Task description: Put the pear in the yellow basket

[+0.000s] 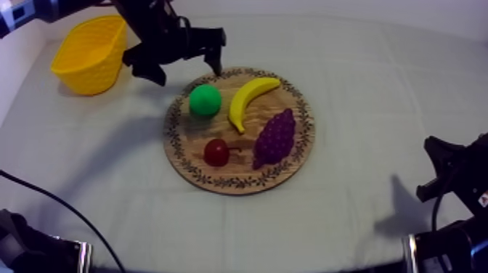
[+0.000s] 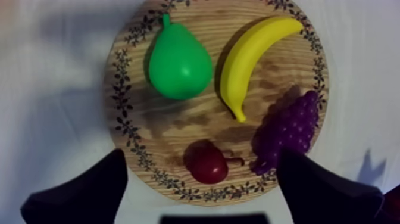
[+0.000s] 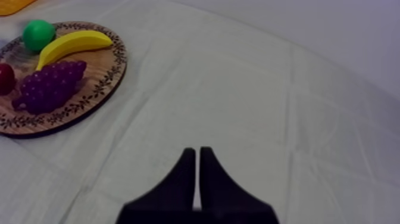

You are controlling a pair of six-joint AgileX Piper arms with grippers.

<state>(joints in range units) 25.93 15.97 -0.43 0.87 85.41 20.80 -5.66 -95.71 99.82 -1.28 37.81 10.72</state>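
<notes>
Grey-white cloth (image 1: 363, 109), flat, under everything. Wooden board (image 1: 240, 181) taken as the reference for all places.

Yellow basket (image 1: 91, 54): well off the board's far-left edge, apart from it, mouth open upward.

Left gripper (image 1: 186, 75): hovers over the board's far edge, on the basket side, with fingers spread wide and nothing between them. Right gripper (image 3: 197, 152): well off the board's right side, low over the cloth, fingers pressed together on nothing.

On the board:
- banana (image 1: 250, 98), far half, curved
- bunch of grapes (image 1: 276, 138), right half
- pear (image 1: 205, 100), far-left part, lying on its side, stem toward the rim
- small red fruit (image 1: 216, 152), near side

Risks, as judged:
- The pear and the banana lie just beside each other. A finger lowered into that narrow gap could shove the banana or ride up on it.
- The pear looks smooth and rounded. A pinch off its widest part may squeeze it out sideways, rolling it toward the red fruit or off the rim.
- The gripper hovers off the pear's middle. A straight descent from here would likely miss.
</notes>
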